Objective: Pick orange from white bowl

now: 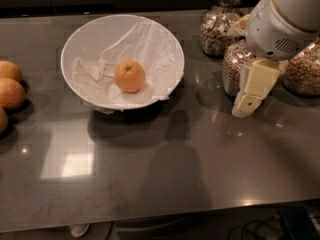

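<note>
The orange [129, 76] lies in the middle of the white bowl [80, 38], on its wrinkly white lining. The bowl stands on the dark counter at the upper left of centre. My gripper [251, 95] hangs at the right, cream-coloured, under the white arm housing [281, 19]. It is well to the right of the bowl, in front of the glass jars, above the counter. It holds nothing that I can see.
Three other oranges [10, 91] lie at the left edge of the counter. Several glass cereal jars [216, 29] stand at the back right, just behind the gripper. The counter's front edge [160, 219] runs along the bottom.
</note>
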Available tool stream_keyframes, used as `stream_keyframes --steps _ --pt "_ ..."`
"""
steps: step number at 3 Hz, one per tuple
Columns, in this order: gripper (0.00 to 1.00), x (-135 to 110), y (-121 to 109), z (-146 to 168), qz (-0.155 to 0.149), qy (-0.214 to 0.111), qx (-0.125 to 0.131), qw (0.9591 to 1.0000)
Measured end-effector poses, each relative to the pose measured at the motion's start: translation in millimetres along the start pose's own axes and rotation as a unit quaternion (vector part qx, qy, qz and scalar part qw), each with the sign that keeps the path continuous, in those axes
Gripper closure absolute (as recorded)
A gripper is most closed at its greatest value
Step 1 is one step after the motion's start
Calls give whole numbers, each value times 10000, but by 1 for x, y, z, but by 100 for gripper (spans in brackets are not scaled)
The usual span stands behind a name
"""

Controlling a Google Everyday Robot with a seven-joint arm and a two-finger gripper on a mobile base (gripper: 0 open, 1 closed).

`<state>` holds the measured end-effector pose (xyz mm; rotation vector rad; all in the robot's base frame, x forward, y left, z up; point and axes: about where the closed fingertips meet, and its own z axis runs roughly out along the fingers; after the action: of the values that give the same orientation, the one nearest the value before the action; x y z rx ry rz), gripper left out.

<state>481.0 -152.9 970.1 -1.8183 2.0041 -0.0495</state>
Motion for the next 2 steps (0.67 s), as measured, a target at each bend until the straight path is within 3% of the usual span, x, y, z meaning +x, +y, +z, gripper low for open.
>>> stream_keyframes --steps 1,2 --pt "0 -39 -17 19 -425 -352 88 9984" --pt "0 -39 -17 19 -426 -355 88 9984"
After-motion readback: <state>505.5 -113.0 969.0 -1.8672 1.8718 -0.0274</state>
